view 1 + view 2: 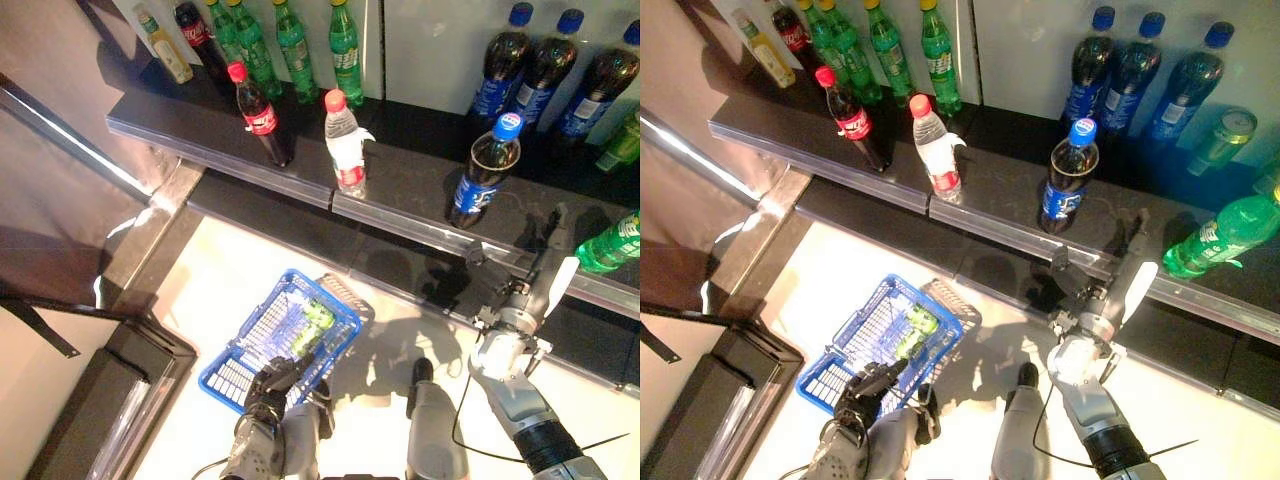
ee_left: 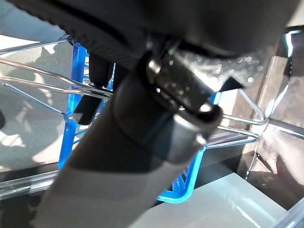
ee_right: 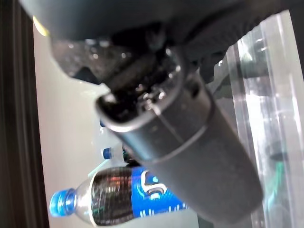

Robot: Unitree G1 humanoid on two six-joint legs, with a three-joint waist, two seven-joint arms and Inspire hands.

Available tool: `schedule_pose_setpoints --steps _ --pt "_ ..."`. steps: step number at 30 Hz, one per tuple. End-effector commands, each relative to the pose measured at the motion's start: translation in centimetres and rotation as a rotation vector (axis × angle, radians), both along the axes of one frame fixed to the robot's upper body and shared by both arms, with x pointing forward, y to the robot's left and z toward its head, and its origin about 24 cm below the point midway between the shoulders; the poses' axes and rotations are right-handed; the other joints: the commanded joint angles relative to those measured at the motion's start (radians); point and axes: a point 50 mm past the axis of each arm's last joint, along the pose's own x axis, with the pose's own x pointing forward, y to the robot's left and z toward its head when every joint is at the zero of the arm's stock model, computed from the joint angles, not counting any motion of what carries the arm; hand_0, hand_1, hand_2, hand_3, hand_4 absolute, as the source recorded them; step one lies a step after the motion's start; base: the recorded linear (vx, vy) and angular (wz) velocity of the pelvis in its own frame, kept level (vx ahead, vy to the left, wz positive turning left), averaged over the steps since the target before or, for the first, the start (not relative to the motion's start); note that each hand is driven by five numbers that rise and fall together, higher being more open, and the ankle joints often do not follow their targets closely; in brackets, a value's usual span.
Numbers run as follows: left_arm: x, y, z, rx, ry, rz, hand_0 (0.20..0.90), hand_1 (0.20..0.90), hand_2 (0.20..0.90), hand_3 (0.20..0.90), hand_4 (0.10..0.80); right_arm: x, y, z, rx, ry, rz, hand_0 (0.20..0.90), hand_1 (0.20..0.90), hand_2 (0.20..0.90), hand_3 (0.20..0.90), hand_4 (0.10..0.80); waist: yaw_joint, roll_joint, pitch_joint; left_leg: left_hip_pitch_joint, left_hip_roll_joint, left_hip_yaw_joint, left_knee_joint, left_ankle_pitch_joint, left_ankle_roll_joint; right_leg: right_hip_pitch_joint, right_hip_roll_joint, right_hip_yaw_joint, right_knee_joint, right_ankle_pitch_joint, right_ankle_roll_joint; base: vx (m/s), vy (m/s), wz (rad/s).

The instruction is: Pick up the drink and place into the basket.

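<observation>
My left hand is shut on the thin wire handles of the blue basket, which hangs low in front at the left. A green drink lies inside the basket. My right hand is open and empty, fingers straight, raised at the front edge of the dark shelf. It is just below and to the right of a dark cola bottle with a blue cap and blue label, and apart from it. That bottle also shows in the right wrist view, past the hand.
On the shelf stand a red-capped cola bottle, a clear water bottle, green bottles and a yellow drink at the back left, and dark blue-capped bottles at the back right. A green bottle stands at the right.
</observation>
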Motion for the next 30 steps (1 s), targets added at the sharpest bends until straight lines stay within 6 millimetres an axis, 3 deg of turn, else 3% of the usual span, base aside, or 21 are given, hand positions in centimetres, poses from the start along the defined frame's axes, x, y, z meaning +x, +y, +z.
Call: schedule_pose_setpoints --steps 1,8,15,27,29,30 --pt "-4.9 1.7 -1.5 0.023 0.079 0.018 0.3 0.3 0.3 0.2 0.1 1.7 1.5 6.2 0.032 -0.308 0.017 0.9 0.9 0.9 0.9 0.8 0.041 -0.054 0.0 -0.123 0.003 -0.052 0.172 0.178 -0.012 0.095 0.011 -0.029 -0.037 -0.03 -0.037 0.004 -0.006 0.05" --pt "-3.8 2.0 -1.0 0.007 0.045 0.023 0.3 0.3 0.3 0.2 0.1 3.2 2.6 8.9 0.052 -0.374 0.032 0.9 0.9 0.9 0.9 0.8 0.069 -0.054 0.026 -0.158 -0.002 -0.075 0.191 0.198 -0.014 0.093 0.012 -0.04 -0.026 -0.03 -0.043 0.003 -0.012 0.04" --pt "-4.1 2.3 -1.2 0.013 0.056 0.006 0.3 0.3 0.3 0.2 0.1 3.6 3.0 9.9 0.04 -0.39 0.035 0.9 0.9 0.9 0.9 0.8 0.088 -0.056 0.028 -0.165 -0.01 -0.089 0.2 0.196 -0.01 0.104 0.007 -0.048 -0.02 -0.024 -0.041 0.049 0.003 0.08" --pt "-4.2 2.9 -1.1 0.004 0.041 -0.015 0.3 0.3 0.3 0.2 0.1 4.4 0.9 11.7 0.112 -0.429 -0.073 0.9 0.9 0.9 0.9 0.8 0.115 -0.059 0.035 -0.171 -0.025 -0.11 0.208 0.185 -0.002 0.125 -0.005 -0.058 -0.029 -0.009 -0.028 0.043 0.0 0.05" --pt "-4.2 3.0 -1.1 0.005 0.042 -0.016 0.3 0.3 0.3 0.2 0.1 4.5 0.4 11.5 0.139 -0.429 -0.104 0.568 0.568 0.568 0.513 0.413 0.117 -0.059 0.036 -0.173 -0.027 -0.113 0.213 0.185 -0.001 0.128 -0.006 -0.057 -0.028 -0.007 -0.028 0.022 -0.004 0.08" --pt "-4.2 3.0 -1.1 0.007 0.044 -0.016 0.3 0.3 0.3 0.2 0.1 4.5 0.2 11.4 0.15 -0.427 -0.114 0.439 0.439 0.439 0.362 0.262 0.118 -0.06 0.036 -0.174 -0.027 -0.113 0.216 0.183 0.0 0.131 -0.006 -0.059 -0.028 -0.007 -0.028 0.021 -0.007 0.08"
